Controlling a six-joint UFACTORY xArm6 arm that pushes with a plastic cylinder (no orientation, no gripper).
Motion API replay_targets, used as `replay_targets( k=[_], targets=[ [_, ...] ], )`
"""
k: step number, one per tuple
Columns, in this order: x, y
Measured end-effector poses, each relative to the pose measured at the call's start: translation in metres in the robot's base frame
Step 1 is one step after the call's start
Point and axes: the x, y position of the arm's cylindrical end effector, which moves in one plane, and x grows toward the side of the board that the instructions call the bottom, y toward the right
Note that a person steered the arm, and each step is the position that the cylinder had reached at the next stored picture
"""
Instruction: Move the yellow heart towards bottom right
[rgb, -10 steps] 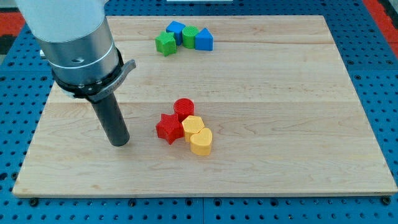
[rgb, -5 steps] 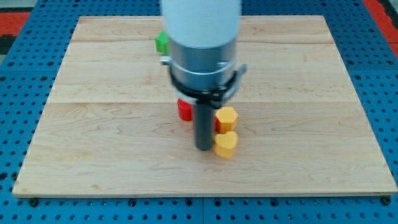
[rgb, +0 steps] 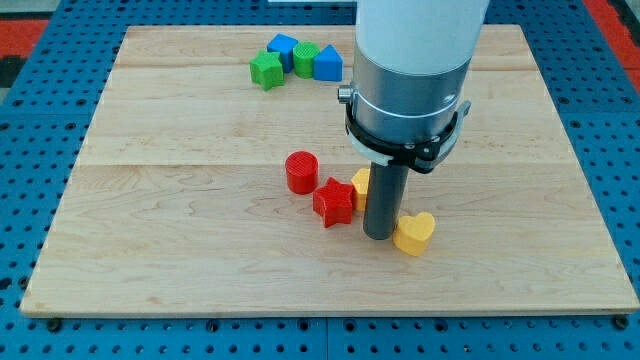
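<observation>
The yellow heart (rgb: 414, 233) lies on the wooden board (rgb: 180, 240), right of its centre and toward the view's bottom. My tip (rgb: 379, 236) stands right against the heart's left side. A red star (rgb: 334, 203) lies just left of the rod. A second yellow block (rgb: 360, 187) is mostly hidden behind the rod, between the star and the rod. A red cylinder (rgb: 300, 172) sits up and to the left of the star.
At the view's top, a green block (rgb: 266, 70), a blue block (rgb: 283, 49), a second green block (rgb: 304, 58) and a blue triangular block (rgb: 327, 63) sit in a cluster. The arm's large grey body (rgb: 408, 90) covers part of the board's upper right.
The rod swept from the board's left to right through the red and yellow cluster. The yellow heart slid right and slightly down. The red star and cylinder have shifted and separated.
</observation>
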Motion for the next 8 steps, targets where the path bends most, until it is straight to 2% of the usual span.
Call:
replay_targets(
  k=[5,7,8],
  targets=[
    [-0.002,-0.013],
    [-0.002,0.040],
    [-0.004,0.040]
  ],
)
